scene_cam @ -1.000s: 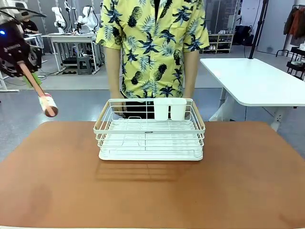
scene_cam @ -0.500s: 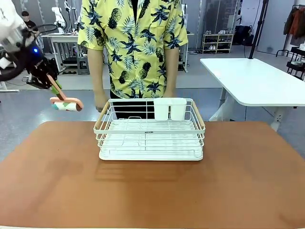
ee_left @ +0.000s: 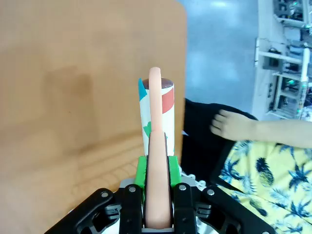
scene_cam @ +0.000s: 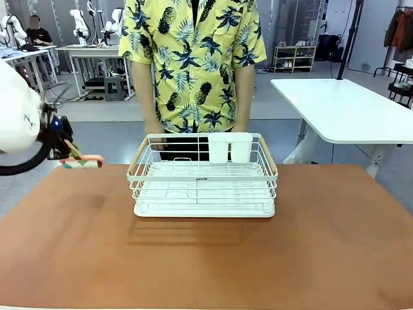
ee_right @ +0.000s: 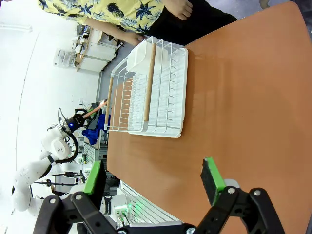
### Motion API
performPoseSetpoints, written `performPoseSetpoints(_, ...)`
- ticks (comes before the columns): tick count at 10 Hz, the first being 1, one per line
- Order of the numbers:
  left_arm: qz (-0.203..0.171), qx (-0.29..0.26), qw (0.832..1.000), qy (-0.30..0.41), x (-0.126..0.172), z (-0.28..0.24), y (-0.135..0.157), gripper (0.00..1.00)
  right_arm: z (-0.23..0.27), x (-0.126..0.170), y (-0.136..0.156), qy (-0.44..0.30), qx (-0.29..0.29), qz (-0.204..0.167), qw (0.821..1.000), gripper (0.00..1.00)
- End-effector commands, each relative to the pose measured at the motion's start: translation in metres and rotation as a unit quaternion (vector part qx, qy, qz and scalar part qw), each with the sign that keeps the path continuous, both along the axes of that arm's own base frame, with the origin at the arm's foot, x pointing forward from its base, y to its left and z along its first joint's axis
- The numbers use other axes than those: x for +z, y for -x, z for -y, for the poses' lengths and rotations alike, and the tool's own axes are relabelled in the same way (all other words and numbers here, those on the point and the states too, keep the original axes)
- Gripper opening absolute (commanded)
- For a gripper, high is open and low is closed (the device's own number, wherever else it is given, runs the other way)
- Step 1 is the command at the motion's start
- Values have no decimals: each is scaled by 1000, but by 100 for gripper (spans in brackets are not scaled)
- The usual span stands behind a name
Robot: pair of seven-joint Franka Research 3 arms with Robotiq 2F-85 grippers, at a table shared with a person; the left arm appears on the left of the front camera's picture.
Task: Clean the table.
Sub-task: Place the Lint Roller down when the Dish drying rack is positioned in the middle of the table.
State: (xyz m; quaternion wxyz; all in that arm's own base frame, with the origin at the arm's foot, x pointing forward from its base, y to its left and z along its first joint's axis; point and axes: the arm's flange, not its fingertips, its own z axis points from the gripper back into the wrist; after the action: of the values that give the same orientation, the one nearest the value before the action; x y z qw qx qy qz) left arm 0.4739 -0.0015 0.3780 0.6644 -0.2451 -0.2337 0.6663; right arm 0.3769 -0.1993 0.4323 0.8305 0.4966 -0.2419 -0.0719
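Counter (scene_cam: 206, 258): wide, reddish-brown top, spanning the front view from edge to edge; a darker, dull patch sits on its left part, near the roller.
Left hand (ee_left: 157, 146): clenched on the peach handle of a lint roller (scene_cam: 82, 162) — green pads press the handle from both sides in the left wrist view.
Lint roller: roll lies roughly level, white with red and teal patches; it sits at the counter's far left edge, raised clear of the surface.
Left arm (scene_cam: 19, 123): white, comes in from the left side of the front view, wrist just behind the roller.
Right hand (ee_right: 153, 178): released — fingers spread wide with nothing between them, held over the counter on the near side of the rack.
Rack (scene_cam: 203, 177): white wire dish rack with wooden side handles, standing at the counter's far middle; a white two-part cup holder (scene_cam: 230, 147) hangs at its far rim.
Person (scene_cam: 193, 64): stands at the far side behind the rack, yellow shirt with pineapple print; one hand (ee_left: 234, 127) shows in the left wrist view, apart from the roller.
Side table (scene_cam: 348, 110): white top, off to the far right, apart from the counter.
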Motion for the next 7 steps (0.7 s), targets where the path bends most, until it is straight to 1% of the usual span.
performPoseSetpoints(1, -14, -21, 999, -23, -9, 3, -11, 21, 0, 2, 0, -5, 1, 10, 1000, 100)
performPoseSetpoints(2, -34, -33, 999, -28, -17, -1, -14, 21, 0, 2, 0, -5, 1, 10, 1000, 100)
performPoseSetpoints(4, -42, -36, 998, -31, -25, -4, -18, 21, 0, 2, 0, -5, 1, 10, 1000, 100)
performPoseSetpoints(6, -53, -61, 996, -45, -37, -4, -22, 21, 0, 2, 0, -5, 1, 10, 1000, 100)
performPoseSetpoints(7, -53, -58, 996, -39, -39, -4, -23, 21, 0, 2, 0, -5, 1, 10, 1000, 100)
